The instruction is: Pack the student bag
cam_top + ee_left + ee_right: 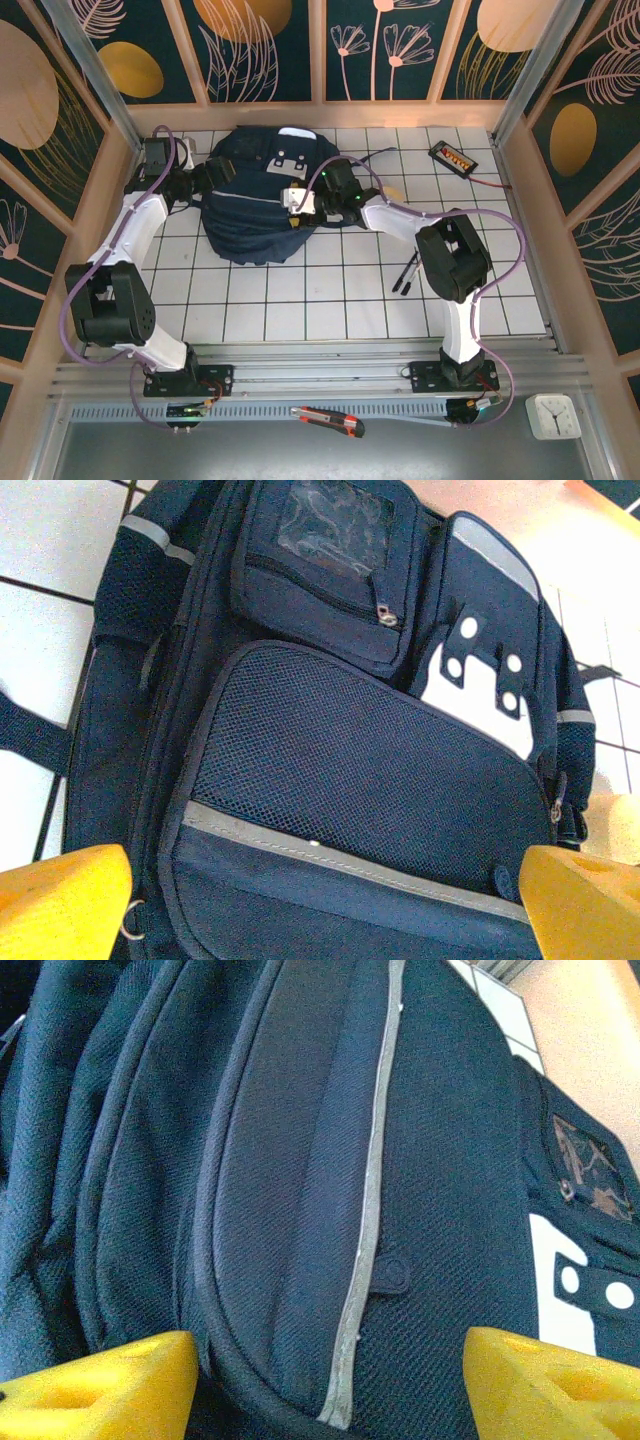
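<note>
A dark navy student bag (262, 205) lies on a white tiled bench (330, 300), in the upper middle of the overhead view, with its pockets facing up. Two robot arms meet it. The left arm (140, 225) is at its left side. The right arm (450, 255) bends in from the right, its wrist above the bag's right half.

In the left wrist view, the yellow left fingers (60, 905) sit in the two lower corners, spread wide and holding nothing. Between them is the bag's mesh pocket (350, 770), with a small zipped pocket (320, 580) above it.

In the right wrist view, the yellow right fingers (100, 1380) also stand apart in the lower corners. A bulging, piped edge of the bag lies between them, and I cannot tell whether they touch the cloth. A grey stripe (365, 1210) runs up the middle of that frame.

Dark pens (405, 272) lie on the bench at middle right of the overhead view, well apart from the bag.
</note>
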Tool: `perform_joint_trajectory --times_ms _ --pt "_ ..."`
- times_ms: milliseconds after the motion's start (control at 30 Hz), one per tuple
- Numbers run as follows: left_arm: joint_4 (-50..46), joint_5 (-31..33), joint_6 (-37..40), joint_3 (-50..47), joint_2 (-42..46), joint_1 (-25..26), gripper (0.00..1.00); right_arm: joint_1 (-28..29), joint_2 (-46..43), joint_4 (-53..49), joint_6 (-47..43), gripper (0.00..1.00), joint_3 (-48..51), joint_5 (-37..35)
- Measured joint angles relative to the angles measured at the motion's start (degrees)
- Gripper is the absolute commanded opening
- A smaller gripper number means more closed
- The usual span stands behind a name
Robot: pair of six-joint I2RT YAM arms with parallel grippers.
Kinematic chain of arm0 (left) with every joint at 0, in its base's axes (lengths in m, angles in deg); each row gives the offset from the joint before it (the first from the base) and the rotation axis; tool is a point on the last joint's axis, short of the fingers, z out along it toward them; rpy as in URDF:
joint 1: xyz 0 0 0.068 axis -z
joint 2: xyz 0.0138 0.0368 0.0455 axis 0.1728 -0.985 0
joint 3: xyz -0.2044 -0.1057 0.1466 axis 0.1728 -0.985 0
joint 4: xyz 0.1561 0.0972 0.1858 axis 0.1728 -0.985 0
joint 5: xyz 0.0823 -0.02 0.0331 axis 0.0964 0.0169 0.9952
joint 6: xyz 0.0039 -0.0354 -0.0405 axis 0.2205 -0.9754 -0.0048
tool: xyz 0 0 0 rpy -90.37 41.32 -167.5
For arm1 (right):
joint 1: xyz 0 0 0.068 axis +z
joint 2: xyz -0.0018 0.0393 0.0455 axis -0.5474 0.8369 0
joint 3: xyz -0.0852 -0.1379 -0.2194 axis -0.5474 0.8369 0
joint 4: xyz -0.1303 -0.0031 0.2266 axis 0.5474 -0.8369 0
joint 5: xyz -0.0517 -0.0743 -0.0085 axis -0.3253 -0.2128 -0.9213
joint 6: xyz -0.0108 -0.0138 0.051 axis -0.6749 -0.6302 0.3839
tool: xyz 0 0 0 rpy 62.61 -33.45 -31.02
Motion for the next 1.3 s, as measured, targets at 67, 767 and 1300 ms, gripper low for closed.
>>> perform_joint_trajectory --times_ms 67,767,1300 --pt "0.04 -0.02 0.00 -0.20 0.13 0.00 0.99 0.13 -0.02 -0.83 -0.39 0.71 0.00 -0.24" --pt "0.28 -0.33 -0.07 -3.34 2.75 0.00 0.99 2.29 5.42 -3.58 -3.41 0.59 -5.31 -3.85" --pt "0.48 -2.43 2.08 -4.44 3.65 0.09 0.99 4.37 5.84 -3.37 -5.33 0.00 -5.70 -6.49"
